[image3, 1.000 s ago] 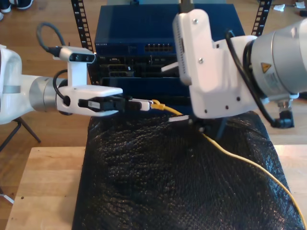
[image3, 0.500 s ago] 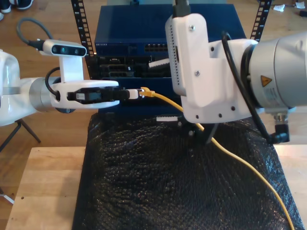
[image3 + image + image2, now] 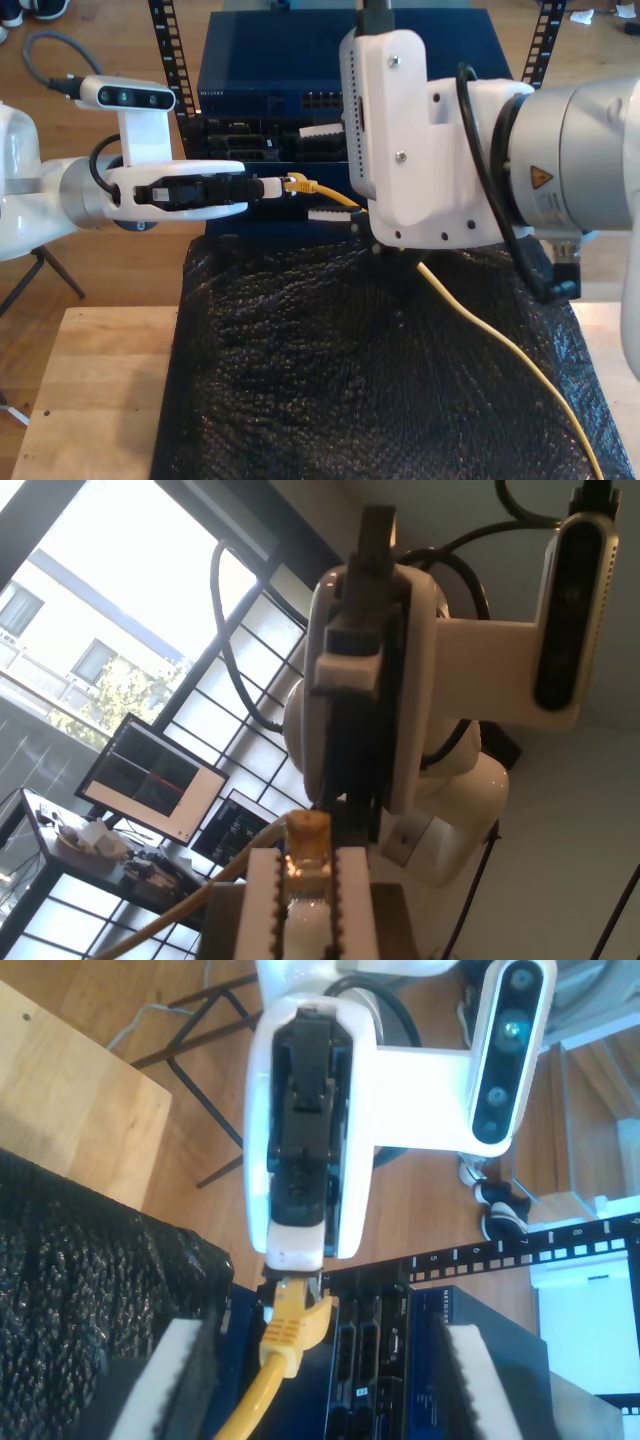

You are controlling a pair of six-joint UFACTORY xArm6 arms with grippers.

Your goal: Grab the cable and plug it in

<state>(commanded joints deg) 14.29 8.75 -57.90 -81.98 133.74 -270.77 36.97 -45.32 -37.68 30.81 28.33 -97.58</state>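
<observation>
The cable (image 3: 500, 340) is thin and yellow. It runs over the black mat from the exterior view's lower right up to its plug (image 3: 297, 183). My first gripper (image 3: 277, 186) comes in from the exterior view's left and is shut on the plug, holding it level in front of the blue rack unit (image 3: 270, 70). In the first wrist view the plug (image 3: 307, 835) sits between the serrated fingers (image 3: 262, 900). My second gripper (image 3: 322, 1338) is open, and the cable (image 3: 262, 1390) passes between its white pads (image 3: 175, 1380) without touching them.
A black bubble-wrap mat (image 3: 330, 370) covers the wooden table (image 3: 100, 390). The rack's port rows (image 3: 325, 100) face the table behind the grippers. The bulky second arm (image 3: 480, 150) stands over the mat's far edge. A tripod leg (image 3: 50, 265) shows at the exterior view's left.
My first gripper has lifted the plug up from the mat's edge to the height of the rack's front. The second arm has risen and shifted toward the exterior view's left.
</observation>
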